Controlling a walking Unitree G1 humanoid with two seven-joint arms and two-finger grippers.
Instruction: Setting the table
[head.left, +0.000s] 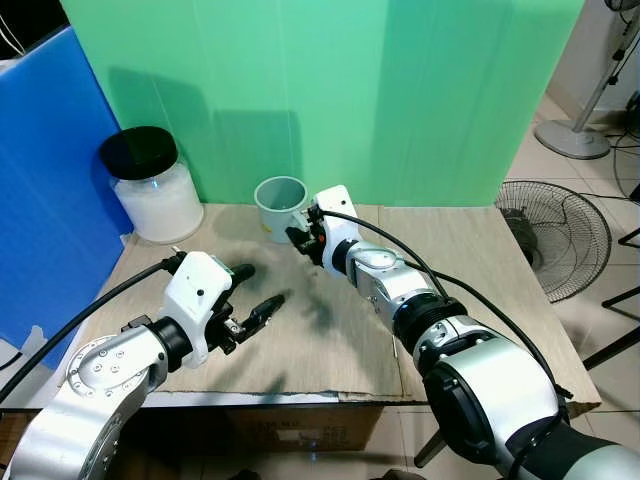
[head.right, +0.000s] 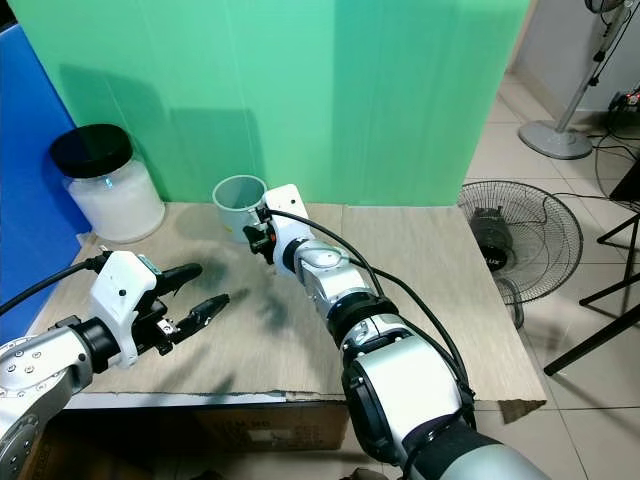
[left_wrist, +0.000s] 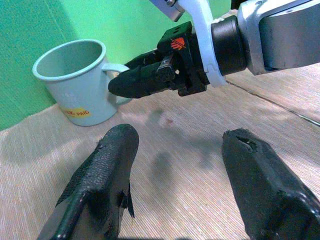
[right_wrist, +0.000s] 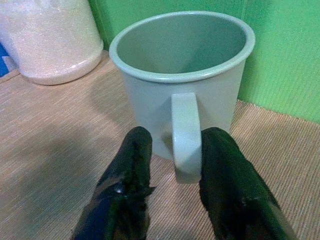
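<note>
- Pale grey-green mug (right_wrist: 182, 85) upright and empty at the back of the table (head.left: 470, 260), close against the green backdrop (head.left: 400, 90); yellow sticker low on its wall, print partly readable in the left wrist view, ending in "PAID".
- Right gripper (right_wrist: 172, 165) reached forward to the mug, one finger either side of the handle (right_wrist: 186, 135); right-hand finger (right_wrist: 227, 175) against the handle, left-hand finger (right_wrist: 132, 165) a little off it, so straddling rather than clearly clamped.
- From the head views, fingertips of that gripper hidden behind its own white wrist housing; lower part of the mug covered too.
- Left gripper (head.left: 252, 292) low over the near left of the table, well apart from the mug, fingers spread wide with nothing between them; tips rough and worn in the left wrist view, bases cut off at the picture edge.
- Glass jar (head.left: 155, 190) with black lid at the back left corner, holding something white and grainy; just beside the blue panel (head.left: 40, 200), apart from the mug.
- Table top woven and tan, front edge ragged; near left corner hidden under the left silver arm.
- Floor fan (head.left: 560, 235) lying beyond the right edge of the table, a standing fan's base (head.left: 572, 138) farther back, head cut off by the frame.
</note>
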